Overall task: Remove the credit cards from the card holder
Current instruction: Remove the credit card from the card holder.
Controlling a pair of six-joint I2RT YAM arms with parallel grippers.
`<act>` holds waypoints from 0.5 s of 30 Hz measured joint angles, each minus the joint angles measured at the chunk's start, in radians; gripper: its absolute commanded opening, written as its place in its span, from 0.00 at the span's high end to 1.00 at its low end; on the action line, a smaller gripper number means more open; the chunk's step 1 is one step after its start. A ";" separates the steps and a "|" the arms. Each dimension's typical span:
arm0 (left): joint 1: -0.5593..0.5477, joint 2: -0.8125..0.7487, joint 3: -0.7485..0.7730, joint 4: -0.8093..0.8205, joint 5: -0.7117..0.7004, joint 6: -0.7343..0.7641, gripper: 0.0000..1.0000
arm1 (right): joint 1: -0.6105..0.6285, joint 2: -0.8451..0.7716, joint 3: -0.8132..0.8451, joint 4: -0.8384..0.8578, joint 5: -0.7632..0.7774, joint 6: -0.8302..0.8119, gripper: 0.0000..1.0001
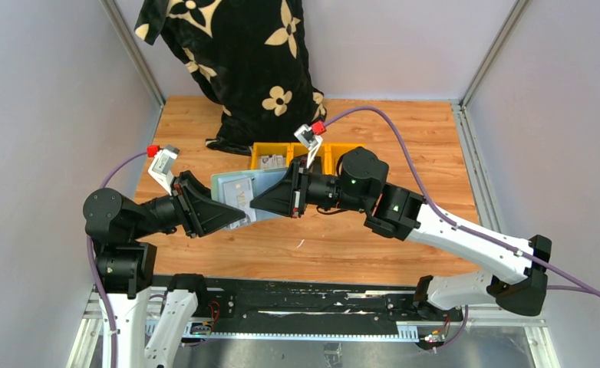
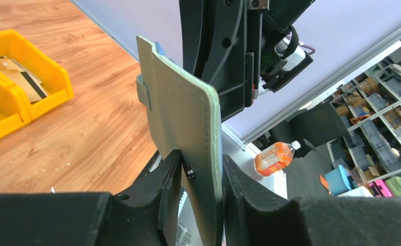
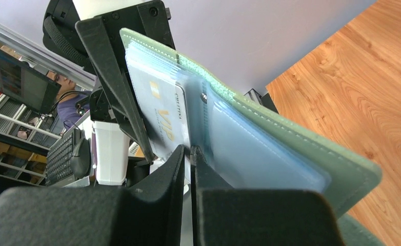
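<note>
One card holder (image 1: 239,192), open, held aloft between your grippers.
Jaws: left gripper (image 2: 201,160) clamps its cover; right gripper (image 3: 191,152) pinches the VIP credit card (image 3: 160,118).

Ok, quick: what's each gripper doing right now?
Left gripper: closed on the card holder, which stands upright between its fingers.
Right gripper: closed, pinching the edge of the VIP card in the holder's pockets.
</note>
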State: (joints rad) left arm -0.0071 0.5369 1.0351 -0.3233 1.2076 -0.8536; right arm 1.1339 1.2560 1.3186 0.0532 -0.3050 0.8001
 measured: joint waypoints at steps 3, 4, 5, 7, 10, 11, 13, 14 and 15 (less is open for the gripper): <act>0.000 0.003 0.000 0.018 0.016 -0.025 0.68 | 0.000 -0.032 -0.045 0.033 0.000 0.005 0.98; 0.000 0.003 0.000 0.024 0.021 -0.032 0.68 | -0.001 -0.042 -0.059 0.039 0.000 0.008 0.99; 0.000 0.003 0.000 0.030 0.024 -0.037 0.69 | -0.002 -0.049 -0.068 0.044 0.000 0.010 1.00; 0.000 0.003 0.000 0.040 0.028 -0.045 0.77 | -0.006 -0.063 -0.087 0.054 0.000 0.016 1.00; 0.000 0.005 0.000 0.046 0.025 -0.052 0.86 | -0.008 -0.077 -0.098 0.063 -0.003 0.020 1.00; 0.000 0.006 0.000 0.048 0.021 -0.053 0.89 | -0.009 -0.083 -0.102 0.067 -0.005 0.020 1.00; 0.000 0.010 0.000 0.054 0.019 -0.057 0.94 | -0.011 -0.097 -0.113 0.079 -0.007 0.021 0.97; 0.000 0.011 0.000 0.055 0.020 -0.060 0.96 | -0.011 -0.101 -0.119 0.087 -0.007 0.022 0.92; 0.000 0.011 0.000 0.055 0.020 -0.060 0.97 | -0.011 -0.104 -0.128 0.097 -0.008 0.023 0.86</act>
State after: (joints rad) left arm -0.0074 0.5480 1.0355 -0.2680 1.2278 -0.9138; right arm 1.1229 1.1519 1.1908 0.1501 -0.3126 0.8234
